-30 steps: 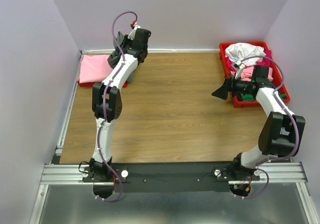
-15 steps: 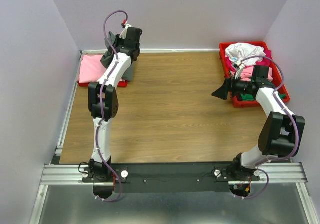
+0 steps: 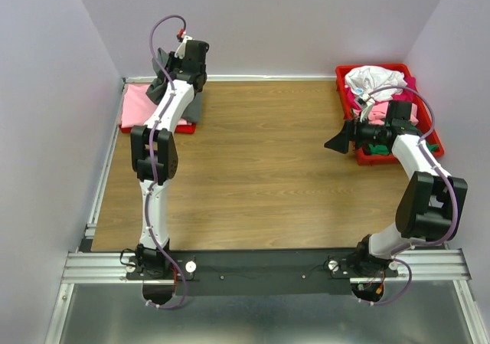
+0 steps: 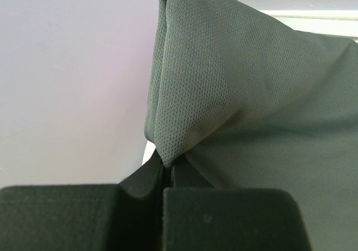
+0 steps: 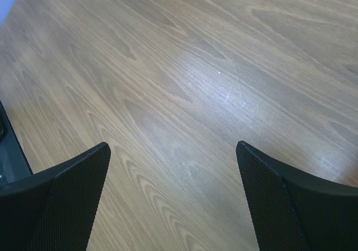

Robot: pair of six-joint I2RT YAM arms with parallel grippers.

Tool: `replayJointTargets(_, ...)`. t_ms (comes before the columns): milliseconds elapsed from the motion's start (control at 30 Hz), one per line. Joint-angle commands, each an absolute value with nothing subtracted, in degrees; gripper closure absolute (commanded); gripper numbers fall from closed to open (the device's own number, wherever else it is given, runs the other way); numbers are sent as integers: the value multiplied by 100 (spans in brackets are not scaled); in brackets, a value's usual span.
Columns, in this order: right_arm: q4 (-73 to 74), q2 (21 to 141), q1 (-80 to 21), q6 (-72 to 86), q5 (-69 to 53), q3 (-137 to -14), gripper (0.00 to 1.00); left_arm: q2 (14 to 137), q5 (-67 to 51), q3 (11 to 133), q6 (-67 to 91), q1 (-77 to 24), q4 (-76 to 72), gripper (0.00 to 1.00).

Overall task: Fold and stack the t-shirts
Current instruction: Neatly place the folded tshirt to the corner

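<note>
A dark grey t-shirt (image 3: 192,109) hangs bunched from my left gripper (image 3: 164,63) at the table's far left corner, partly over a folded pink t-shirt (image 3: 141,103). In the left wrist view the jaws are shut on a pinched fold of the dark grey t-shirt (image 4: 240,100), with the left gripper (image 4: 166,166) close to the wall. My right gripper (image 3: 337,141) stands open above bare wood, just left of a tray of crumpled t-shirts, white (image 3: 374,77) and pink (image 3: 380,114). Nothing lies between the right gripper's (image 5: 173,200) fingers.
The pink shirt rests on a red tray (image 3: 127,129) against the left wall. A second red tray (image 3: 381,159) stands at the far right. Lilac walls close in the back and both sides. A wooden tabletop (image 3: 260,168) lies between the arms.
My left arm has swung left, carrying the dark grey t-shirt further over the pink one. The right arm has not moved.
</note>
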State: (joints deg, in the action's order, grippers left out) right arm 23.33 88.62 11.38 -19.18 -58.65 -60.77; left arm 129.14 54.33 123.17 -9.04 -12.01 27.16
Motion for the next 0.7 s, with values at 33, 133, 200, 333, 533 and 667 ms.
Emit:
replayJointTargets(33,2435,8965,1187,-2013,-6047,-6082,0,12718,5414,12392,-967,-1099,2505,100)
replayJointTargets(133,2443,8974,1187,-2021,-6038,-6082,0,12735,5397,12454,-993,-1046,2505,100)
replayJointTargets(200,2443,8982,1187,-2021,-6047,-6082,0,12753,5396,12515,-1002,-993,2496,100)
replayJointTargets(333,2452,9000,1187,-2030,-6047,-6082,0,12779,5388,12551,-993,-914,2505,100)
replayJointTargets(533,2452,9017,1187,-2039,-6038,-6082,0,12832,5335,12568,-976,-809,2496,100)
replayJointTargets(667,2470,9026,1187,-2048,-6038,-6082,0,12920,5344,12612,-967,-782,2505,100)
